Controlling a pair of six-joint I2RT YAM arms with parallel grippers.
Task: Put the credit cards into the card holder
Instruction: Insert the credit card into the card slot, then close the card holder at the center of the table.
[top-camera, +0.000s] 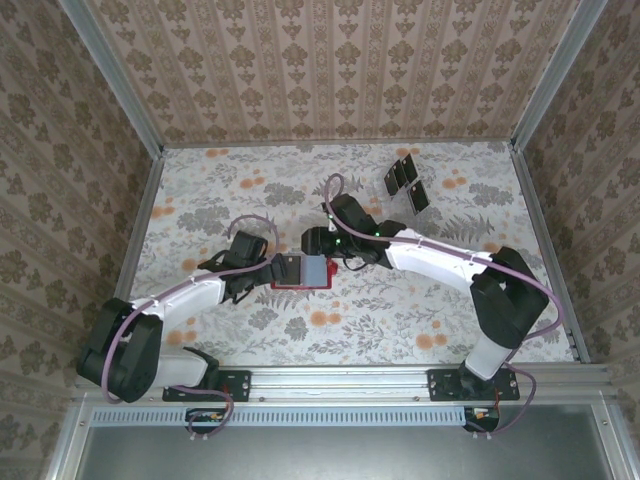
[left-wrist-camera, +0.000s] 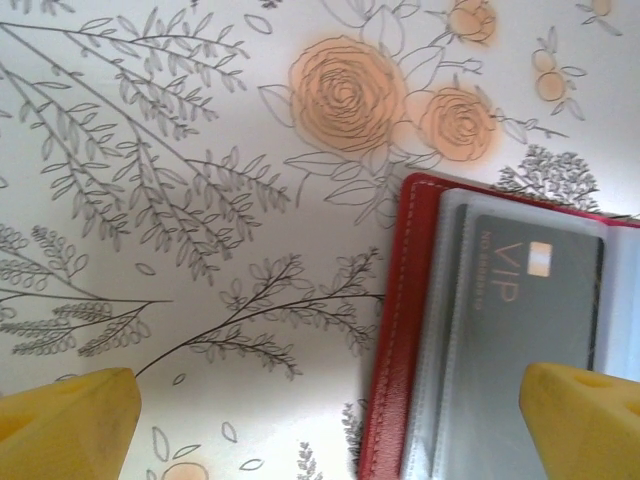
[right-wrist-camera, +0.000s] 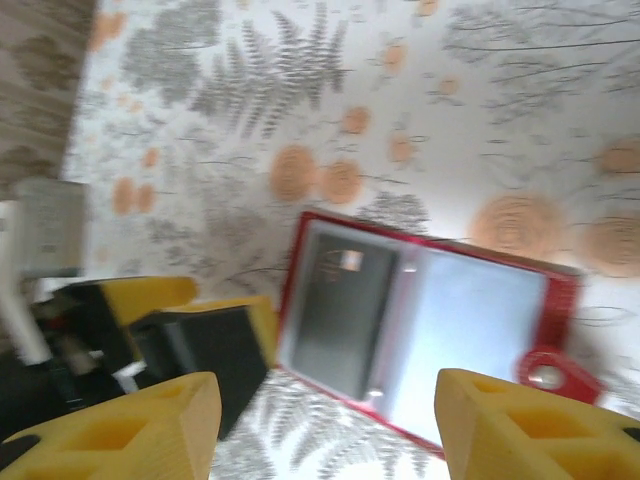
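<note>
The small red folding card holder (top-camera: 300, 285) is lying open and flat near the middle of the floral-patterned bench (top-camera: 200, 190), between the ends of the two arms. Its clear plastic sleeves (right-wrist-camera: 470, 330) are facing up, and its round red snap tab (right-wrist-camera: 548, 374) is sticking out from one end, resting on the bench. A dark grey rectangular card (left-wrist-camera: 530, 300) printed with "VIP" is sitting inside the sleeve at the end away from the tab, lying flat and square with the holder.

The left gripper (left-wrist-camera: 330, 430) is hanging low over that card-bearing end with its yellow fingers spread wide apart and nothing between them. One finger (left-wrist-camera: 585, 420) is sitting over the sleeve with the card, while the other is over bare bench beside the holder's red edge. Whether the finger is pressing on the sleeve cannot be told.

The right gripper (right-wrist-camera: 325, 430) is hovering above the holder with its yellow fingers apart and gripping nothing; the open holder is showing beyond the gap.

Several thin black rectangular credit cards (top-camera: 405, 180) are lying loose in a small cluster at the far right of the bench, well apart from the holder and from both grippers.
</note>
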